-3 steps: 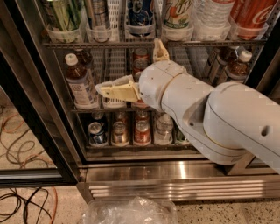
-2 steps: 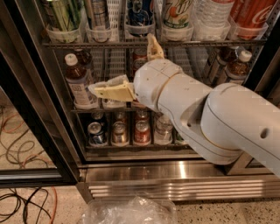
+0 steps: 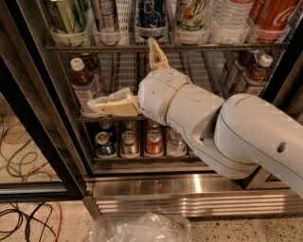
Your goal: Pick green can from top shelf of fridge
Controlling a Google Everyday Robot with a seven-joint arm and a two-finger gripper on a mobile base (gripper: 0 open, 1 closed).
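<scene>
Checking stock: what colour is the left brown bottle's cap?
White, camera view; the open gripper hangs right of the cap, below the top shelf.

The green can stands upright at top shelf's left; pincer gapes below.

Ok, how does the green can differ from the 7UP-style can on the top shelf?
The green can is green with pale streaks; the 7UP-style can is mostly white. The green can stands far left, the 7UP-style can right of centre. Both are upright in white trays. The pincer hangs open below them.
</scene>
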